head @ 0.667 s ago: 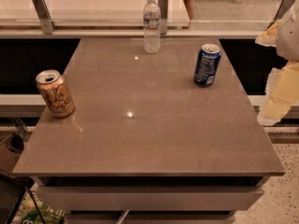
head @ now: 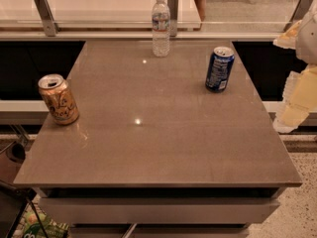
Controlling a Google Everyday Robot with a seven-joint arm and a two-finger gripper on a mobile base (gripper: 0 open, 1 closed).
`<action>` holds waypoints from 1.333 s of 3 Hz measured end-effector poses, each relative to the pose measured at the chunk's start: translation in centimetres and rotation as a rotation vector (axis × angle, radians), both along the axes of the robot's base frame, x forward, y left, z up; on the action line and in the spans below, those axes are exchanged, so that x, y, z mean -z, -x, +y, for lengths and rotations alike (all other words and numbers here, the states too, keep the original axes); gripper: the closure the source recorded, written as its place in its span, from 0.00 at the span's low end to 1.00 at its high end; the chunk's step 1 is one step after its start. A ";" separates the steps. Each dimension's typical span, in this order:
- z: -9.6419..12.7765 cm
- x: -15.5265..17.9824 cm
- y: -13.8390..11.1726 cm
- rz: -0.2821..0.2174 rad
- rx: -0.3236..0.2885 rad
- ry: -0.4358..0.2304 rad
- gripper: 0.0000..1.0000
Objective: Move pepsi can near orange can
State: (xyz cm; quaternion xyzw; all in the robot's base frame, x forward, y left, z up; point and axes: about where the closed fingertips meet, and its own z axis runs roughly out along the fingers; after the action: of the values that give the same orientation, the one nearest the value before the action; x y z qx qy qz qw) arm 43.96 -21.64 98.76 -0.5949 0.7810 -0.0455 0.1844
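Observation:
The pepsi can (head: pixel 219 69), dark blue with a silver top and a white label panel, stands upright at the right rear of the grey table (head: pixel 158 148). The orange can (head: pixel 59 99), orange-tan with reddish script, stands upright at the table's left edge. The two cans are far apart. My gripper (head: pixel 297 100) is at the right edge of the view, beyond the table's right side, to the right of the pepsi can and not touching it. It holds nothing that I can see.
A clear plastic water bottle (head: pixel 160 27) stands at the back centre of the table. A glass barrier with metal posts (head: pixel 44 13) runs behind the table. Dark gaps lie at both sides of the table.
The arm at the right edge has not visibly shifted. The cans and the bottle have not moved.

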 end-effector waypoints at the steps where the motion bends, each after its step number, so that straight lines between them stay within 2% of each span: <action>1: -1.3 -0.1 -1.3 -0.052 0.079 -0.088 0.00; 2: -3.0 0.4 -3.6 -0.129 0.220 -0.252 0.00; 3: -3.3 1.5 -6.6 -0.194 0.311 -0.417 0.00; 4: -2.6 1.9 -10.9 -0.270 0.349 -0.592 0.00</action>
State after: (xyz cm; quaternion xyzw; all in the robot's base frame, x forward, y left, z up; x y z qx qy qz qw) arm 54.83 -24.28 96.85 -0.3620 0.8187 0.0736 0.4397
